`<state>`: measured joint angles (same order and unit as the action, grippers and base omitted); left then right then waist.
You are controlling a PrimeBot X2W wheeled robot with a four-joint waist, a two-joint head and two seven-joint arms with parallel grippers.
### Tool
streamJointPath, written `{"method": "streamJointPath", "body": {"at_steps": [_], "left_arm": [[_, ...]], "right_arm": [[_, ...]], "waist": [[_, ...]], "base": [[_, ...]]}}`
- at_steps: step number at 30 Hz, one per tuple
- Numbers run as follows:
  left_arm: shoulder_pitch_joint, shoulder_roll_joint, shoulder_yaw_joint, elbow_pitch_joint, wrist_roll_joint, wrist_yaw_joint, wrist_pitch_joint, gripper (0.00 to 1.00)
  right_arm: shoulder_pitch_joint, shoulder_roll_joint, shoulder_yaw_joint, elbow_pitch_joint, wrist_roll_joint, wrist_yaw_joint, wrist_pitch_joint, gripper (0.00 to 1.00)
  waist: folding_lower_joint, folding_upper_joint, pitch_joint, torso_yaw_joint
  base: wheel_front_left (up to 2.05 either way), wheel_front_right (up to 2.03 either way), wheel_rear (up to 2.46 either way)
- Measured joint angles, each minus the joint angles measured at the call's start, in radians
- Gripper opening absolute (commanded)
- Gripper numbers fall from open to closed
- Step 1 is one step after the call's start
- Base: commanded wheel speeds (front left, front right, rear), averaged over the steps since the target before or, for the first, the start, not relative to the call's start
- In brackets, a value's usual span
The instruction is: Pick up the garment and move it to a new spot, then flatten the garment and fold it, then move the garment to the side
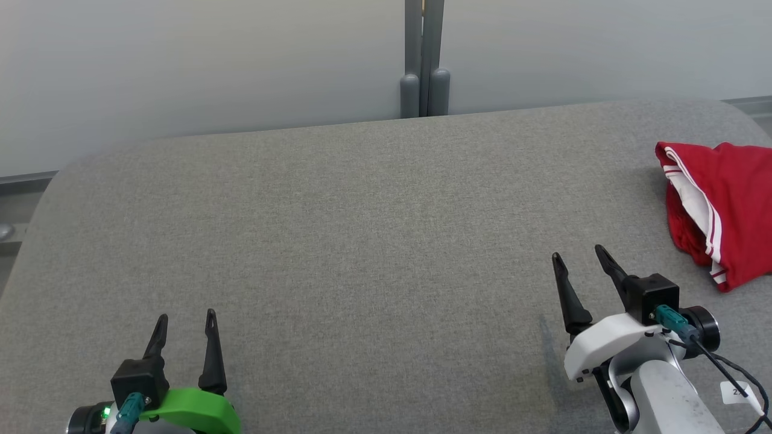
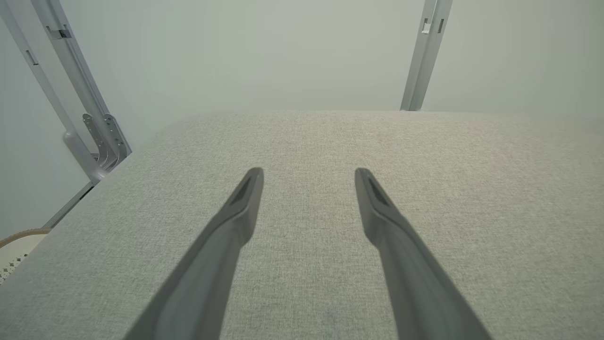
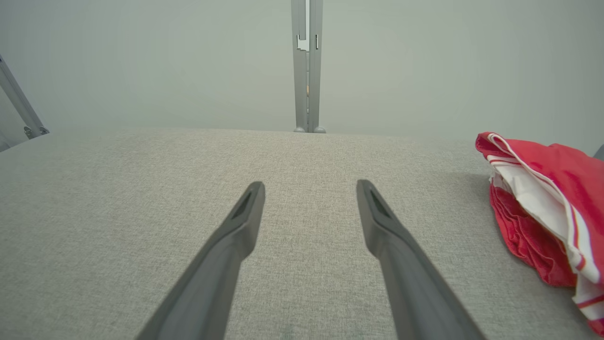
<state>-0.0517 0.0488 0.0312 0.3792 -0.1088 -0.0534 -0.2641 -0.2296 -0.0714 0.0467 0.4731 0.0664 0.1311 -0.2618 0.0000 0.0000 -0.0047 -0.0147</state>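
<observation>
A red garment (image 1: 727,205) with white stripes lies bunched at the far right of the grey fabric table (image 1: 362,241), partly cut off by the head view's right edge. The right wrist view shows the garment (image 3: 547,208) at its right side. My right gripper (image 1: 579,256) hovers open at the lower right, left of and nearer than the garment, not touching it. Its fingers (image 3: 236,226) point over bare fabric. My left gripper (image 1: 187,319) stands open at the lower left, far from the garment, with nothing between its fingers (image 2: 240,208).
Behind the table stands a pale wall with a grey upright post (image 1: 425,60). The table's rounded back corners and left edge (image 1: 36,205) drop off to the floor. A grey metal frame (image 2: 94,137) shows past the table's edge in the left wrist view.
</observation>
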Motion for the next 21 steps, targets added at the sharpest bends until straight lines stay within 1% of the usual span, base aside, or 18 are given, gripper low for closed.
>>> {"method": "streamJointPath", "body": {"at_steps": [10, 21], "left_arm": [[0.0, 0.0, -0.008, 0.006, -0.021, -0.017, 0.0, 1.0], [0.0, 0.0, -0.012, -0.005, -0.021, -0.017, 0.0, 1.0]], "right_arm": [[0.0, 0.002, -0.008, -0.001, -0.017, 0.0, 0.0, 1.0], [0.0, 0.01, -0.017, -0.013, -0.012, 0.0, 0.0, 1.0]], "waist": [[0.0, 0.0, -0.001, -0.003], [0.0, 0.0, 0.0, -0.005]], "base": [[0.0, 0.0, 0.0], [0.0, 0.0, 0.0]]}}
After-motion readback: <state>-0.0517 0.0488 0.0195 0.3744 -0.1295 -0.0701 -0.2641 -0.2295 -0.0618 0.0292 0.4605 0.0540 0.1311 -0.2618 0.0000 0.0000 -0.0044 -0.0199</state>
